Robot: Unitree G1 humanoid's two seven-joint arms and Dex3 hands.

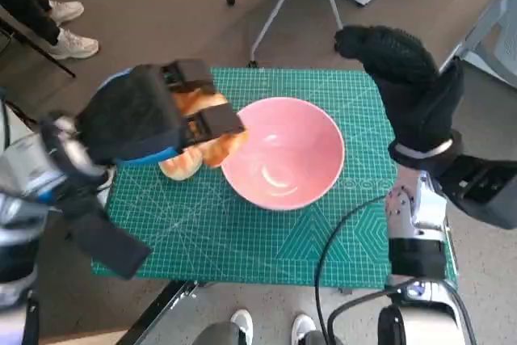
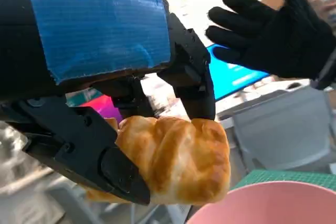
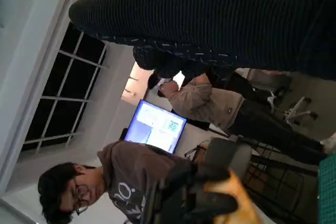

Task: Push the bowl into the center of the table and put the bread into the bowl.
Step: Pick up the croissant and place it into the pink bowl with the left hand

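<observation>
golden bread point(image 2: 173, 158) is sitting tight in your left hand point(image 1: 141, 115), just beside the pink bowl point(image 1: 283, 153). keep moving it over the bowl, then let go. your right hand point(image 1: 404, 78) is hanging open, holding nothing.

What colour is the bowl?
Pink. The bowl shows best in the head view, on the green mat.

Left hand point(image 2: 100, 77) gripping bread point(image 2: 173, 161) above pink bowl point(image 2: 268, 205), right hand point(image 2: 278, 35) spread beyond

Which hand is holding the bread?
The left hand, the one with blue tape, grips the bread. The gloved right hand holds nothing.
</observation>
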